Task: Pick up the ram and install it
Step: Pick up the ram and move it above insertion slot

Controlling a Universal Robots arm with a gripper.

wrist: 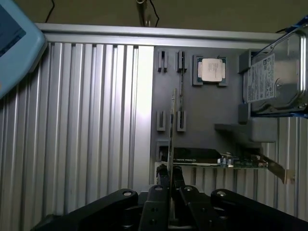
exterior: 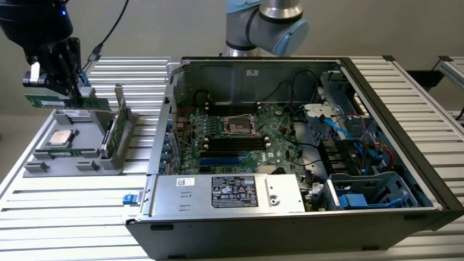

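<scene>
The hand (exterior: 71, 93) is clamped on the ram (exterior: 47, 100), its two dark fingers (wrist: 162, 179) pressed together on the flat faces of the stick. They grip off-centre, so more of the length juts toward the exterior view's left. The ram hangs in the air over the grey parts holder (exterior: 43, 163), which sits near the tabletop's (exterior: 65, 217) edge on the exterior view's left. It looks well clear of the holder's slot posts, and the lower edge is fully free.

The stick stands on edge, and its long axis runs level, roughly from the exterior view's left to its right. From the wrist view it shows as a thin line.

In the same holder lie a square silver processor (exterior: 60, 138), a green expansion card (exterior: 114, 128) standing upright just beside the ram's near end, and a hard drive (wrist: 276, 77). The open computer case (exterior: 406, 217) fills the middle of the tabletop, with the motherboard (exterior: 275, 130) and its dark memory slots (exterior: 233, 142) facing up.

To my eye the lift goes well only if the stick stays level and square in the grip. With an off-centre hold, any snag on that upright card could twist it. Its axis already looks close to parallel with the slots.
</scene>
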